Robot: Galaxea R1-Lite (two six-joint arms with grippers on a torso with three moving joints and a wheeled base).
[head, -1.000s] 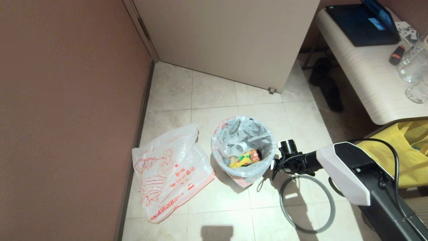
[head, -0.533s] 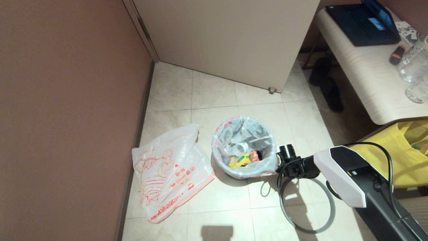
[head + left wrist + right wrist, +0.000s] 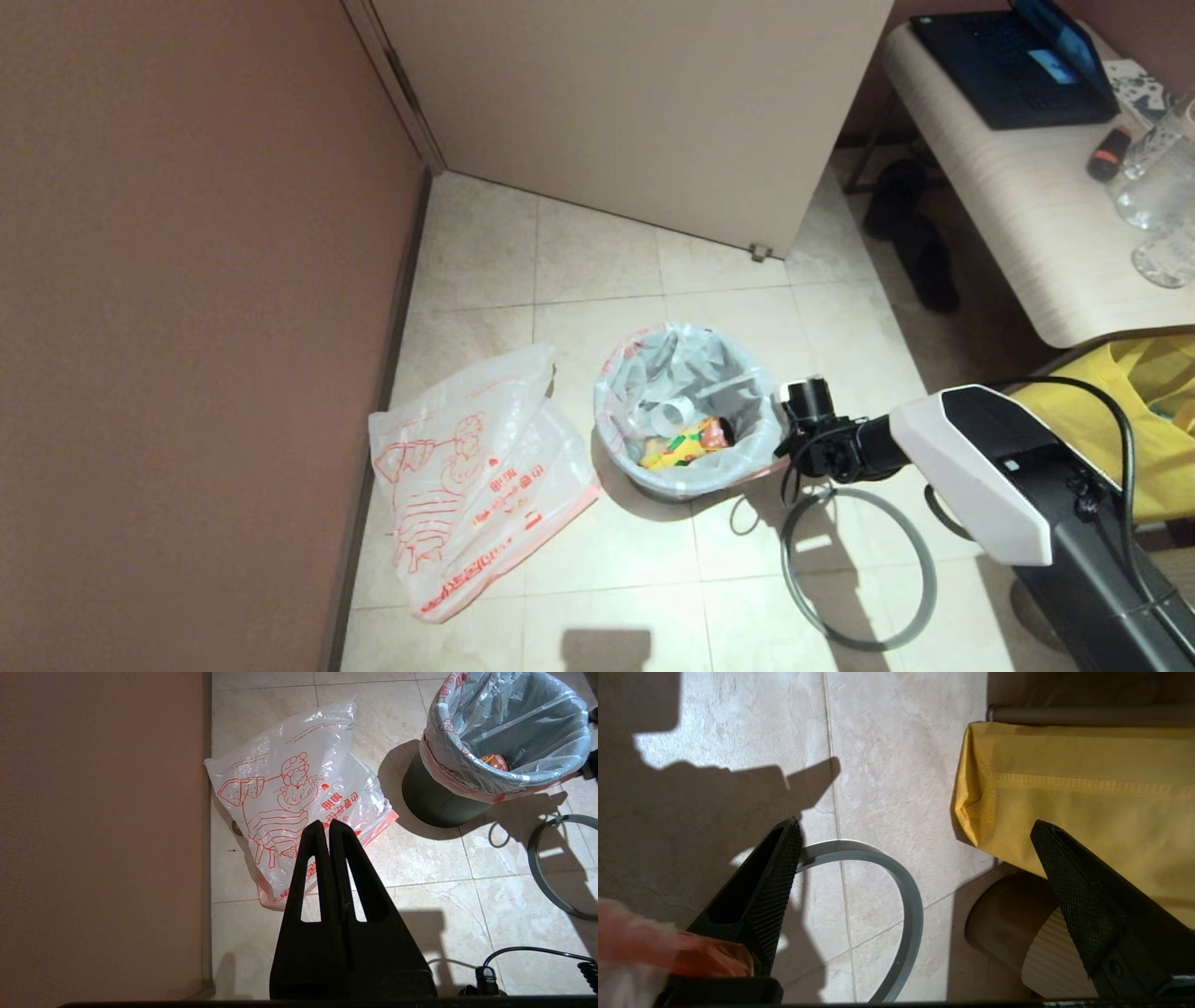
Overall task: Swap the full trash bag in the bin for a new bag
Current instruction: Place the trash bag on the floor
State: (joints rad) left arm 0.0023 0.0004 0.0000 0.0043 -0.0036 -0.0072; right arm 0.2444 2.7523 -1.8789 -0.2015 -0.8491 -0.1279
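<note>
Pale floor tiles in a corner by a brown wall carry everything you need. Take the bin (image 3: pixel 689 485) as your landmark: the full trash bag (image 3: pixel 686 411) sits inside it, mouth up, its pink rim folded over the bin's lip, so its long axis runs vertical. Your right hand (image 3: pixel 915 868) is just beside the bin on the side away from the wall, fingers spread wide, pink plastic brushing one finger. The grey hoop (image 3: pixel 859 569) lies flat below it. The new bag (image 3: pixel 471 476) lies flat wall-side. Your left hand (image 3: pixel 325 828), pressed together, hangs parked above it.
</note>
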